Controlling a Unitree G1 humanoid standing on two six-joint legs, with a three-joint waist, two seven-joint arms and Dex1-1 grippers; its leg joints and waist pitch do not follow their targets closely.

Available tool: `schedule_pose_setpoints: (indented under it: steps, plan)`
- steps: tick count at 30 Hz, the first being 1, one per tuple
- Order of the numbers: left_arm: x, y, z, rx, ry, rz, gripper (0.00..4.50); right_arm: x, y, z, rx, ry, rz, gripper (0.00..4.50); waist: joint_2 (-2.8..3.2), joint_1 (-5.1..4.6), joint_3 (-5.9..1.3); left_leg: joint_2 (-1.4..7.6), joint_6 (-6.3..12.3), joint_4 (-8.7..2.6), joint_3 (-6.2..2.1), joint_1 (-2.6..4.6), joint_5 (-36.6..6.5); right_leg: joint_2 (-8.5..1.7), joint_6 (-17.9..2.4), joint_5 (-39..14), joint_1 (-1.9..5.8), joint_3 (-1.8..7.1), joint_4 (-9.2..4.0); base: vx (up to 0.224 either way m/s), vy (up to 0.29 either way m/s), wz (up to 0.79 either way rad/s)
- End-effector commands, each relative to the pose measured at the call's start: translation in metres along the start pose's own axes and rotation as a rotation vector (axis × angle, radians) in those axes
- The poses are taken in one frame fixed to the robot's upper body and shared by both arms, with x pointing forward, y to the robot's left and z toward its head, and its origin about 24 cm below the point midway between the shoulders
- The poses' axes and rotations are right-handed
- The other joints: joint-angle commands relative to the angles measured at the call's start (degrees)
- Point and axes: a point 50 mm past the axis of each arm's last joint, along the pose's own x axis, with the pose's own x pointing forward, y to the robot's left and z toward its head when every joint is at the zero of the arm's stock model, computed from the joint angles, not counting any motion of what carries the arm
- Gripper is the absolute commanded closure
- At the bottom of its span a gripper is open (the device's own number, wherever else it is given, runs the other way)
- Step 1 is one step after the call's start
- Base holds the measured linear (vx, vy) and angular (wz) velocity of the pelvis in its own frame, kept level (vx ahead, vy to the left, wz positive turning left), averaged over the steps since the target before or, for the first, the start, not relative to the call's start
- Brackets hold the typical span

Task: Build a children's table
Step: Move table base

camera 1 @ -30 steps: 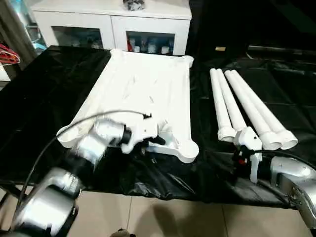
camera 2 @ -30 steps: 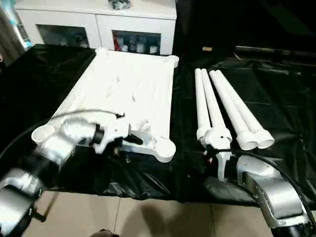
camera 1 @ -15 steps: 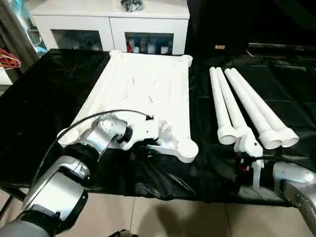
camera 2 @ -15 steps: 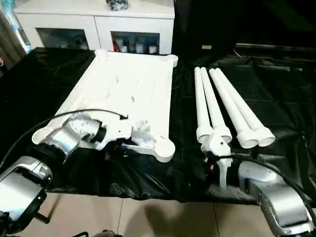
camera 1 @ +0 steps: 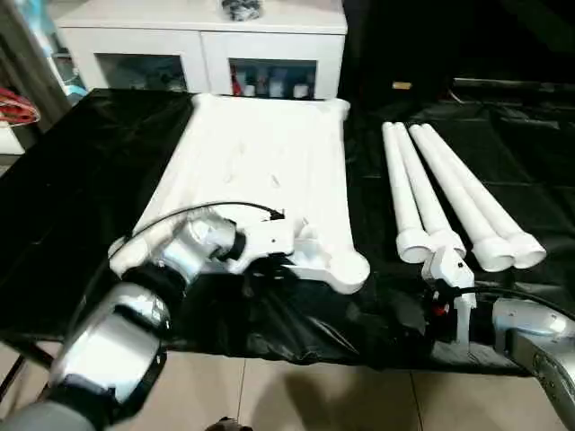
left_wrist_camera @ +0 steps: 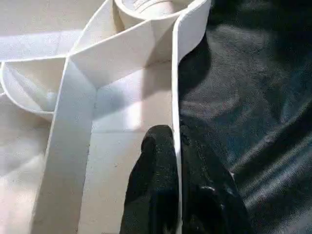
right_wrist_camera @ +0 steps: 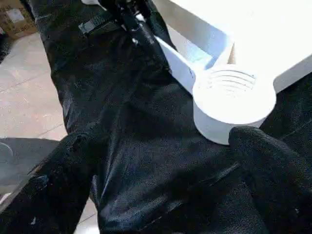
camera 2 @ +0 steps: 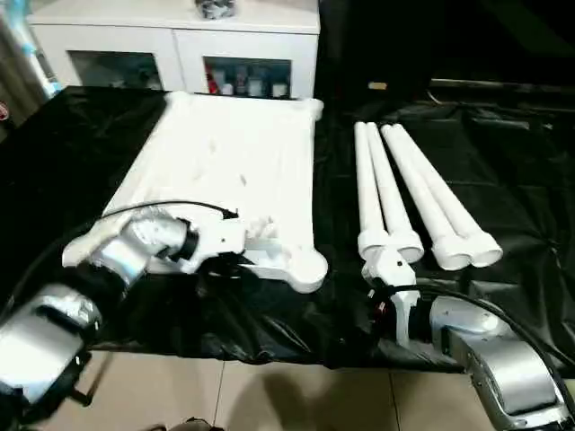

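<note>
where the left gripper meets the table top, its two black fingers are pinched together on the thin near-edge wall of the top, one finger inside the rim and one outside. the top lies underside up on a desk draped in black sheeting, its ribs and a round corner socket facing upward. a black cable arcs over the silver left forearm.

the right gripper hangs low at the desk's near edge with its fingers spread wide apart, holding nothing; from the right wrist view the corner socket sits between and just beyond them. from the head views, its white wrist housing sits just in front of the four white table legs. these lie side by side on the sheeting to the right of the top, wide ends toward the robot, well apart from the top.

a white cabinet with glass doors stands behind the desk.
</note>
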Motion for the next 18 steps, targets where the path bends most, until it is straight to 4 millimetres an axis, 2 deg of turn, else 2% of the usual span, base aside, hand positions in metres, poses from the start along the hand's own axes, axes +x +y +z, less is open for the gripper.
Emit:
schedule_pose_setpoints:
  steps: [1,4,6,8,9,13,18]
  plan:
    - [0.005,-0.003,0.006,-0.033,-0.063,0.051,4.48,0.0,0.001,0.006,-0.039,-0.011,-0.01,0.0,-0.96,0.34,-3.11,4.61,3.79,-5.24,-1.73,1.2,-12.18,-3.92,-18.19,-5.43,2.6,1.5,-3.78,0.0,0.0,0.0]
    - [0.011,-0.01,0.009,-0.064,-0.086,0.083,4.48,-0.001,0.0,0.007,-0.043,-0.013,-0.021,0.0,-0.93,0.26,-3.09,4.56,3.69,-5.3,-1.73,1.22,-12.65,-3.74,-17.12,-8.38,2.42,1.52,-4.07,0.0,0.0,0.0]
    - [0.015,-0.016,0.01,-0.095,-0.081,0.103,4.48,-0.002,-0.001,0.008,-0.045,-0.014,-0.026,0.0,-0.95,0.22,-3.12,4.73,3.59,-5.36,-1.82,1.19,-12.41,-3.85,-17.09,-8.02,2.55,1.54,-3.91,0.0,0.0,0.0]
    - [0.018,-0.02,0.01,-0.121,-0.072,0.119,4.48,-0.002,-0.001,0.008,-0.047,-0.014,-0.028,0.0,-0.71,0.12,-2.98,4.71,3.35,-5.45,-1.77,1.33,-13.71,-3.76,-16.51,-10.79,2.28,1.55,-4.27,0.0,0.0,0.0]
    - [0.02,-0.021,0.009,-0.133,-0.063,0.139,4.48,-0.002,-0.001,0.008,-0.049,-0.014,-0.029,0.0,-0.89,0.05,-2.9,4.66,3.1,-5.53,-1.79,1.27,-14.39,-3.69,-15.94,-12.38,2.27,1.56,-4.41,0.0,0.0,0.0]
    - [0.024,-0.024,0.011,-0.159,-0.037,0.202,4.48,-0.001,-0.002,0.009,-0.055,-0.014,-0.038,0.0,-0.83,-0.18,-2.72,4.47,1.99,-5.78,-1.98,1.24,-16.32,-3.56,-13.72,-16.91,2.02,1.58,-4.93,0.0,0.0,0.0]
    - [0.023,-0.021,0.014,-0.178,-0.005,0.265,4.48,0.0,-0.003,0.009,-0.055,-0.01,-0.047,0.0,-0.89,-0.32,-2.86,4.34,1.99,-5.75,-2.0,1.13,-15.94,-3.46,-12.76,-16.69,1.96,1.63,-5.02,0.0,0.0,0.0]
